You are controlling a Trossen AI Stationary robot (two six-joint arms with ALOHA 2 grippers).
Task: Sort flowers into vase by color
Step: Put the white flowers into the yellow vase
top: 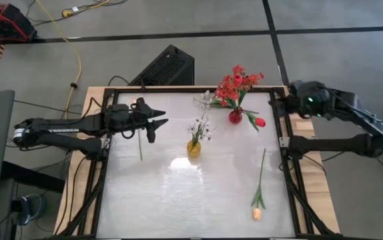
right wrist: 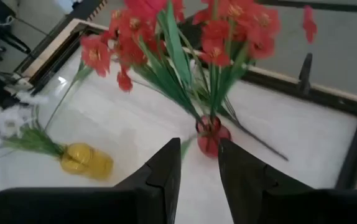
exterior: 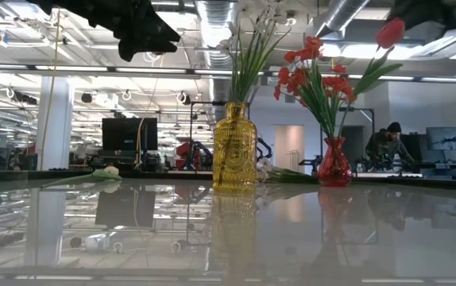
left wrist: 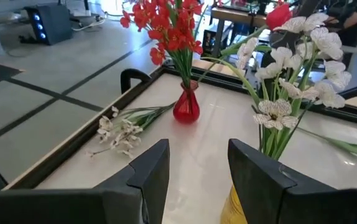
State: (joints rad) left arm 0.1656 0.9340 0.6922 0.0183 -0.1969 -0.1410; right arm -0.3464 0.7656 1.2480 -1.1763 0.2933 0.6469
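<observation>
A red vase (top: 235, 117) holds red clustered blooms (top: 237, 83) and a red tulip (top: 259, 122) that leans out over its rim. White sprays (top: 200, 128) stand in the yellow vase (top: 193, 148). Another white spray (top: 205, 101) lies flat by the far edge. One peach tulip (top: 257, 213) lies near the right front, and another pale flower (top: 139, 143) lies below my left gripper. My left gripper (top: 157, 123) hovers open left of the yellow vase (left wrist: 236, 208). My right gripper (right wrist: 198, 165) is open, raised at the far right, facing the red vase (right wrist: 209, 135).
A black frame (top: 281, 143) borders the glossy white tabletop (top: 191, 193). There is bare surface across the near half, between the yellow vase and the near edge. A black box (top: 168, 65) and cables lie on the floor beyond the far edge. A person (exterior: 385, 143) sits in the room behind.
</observation>
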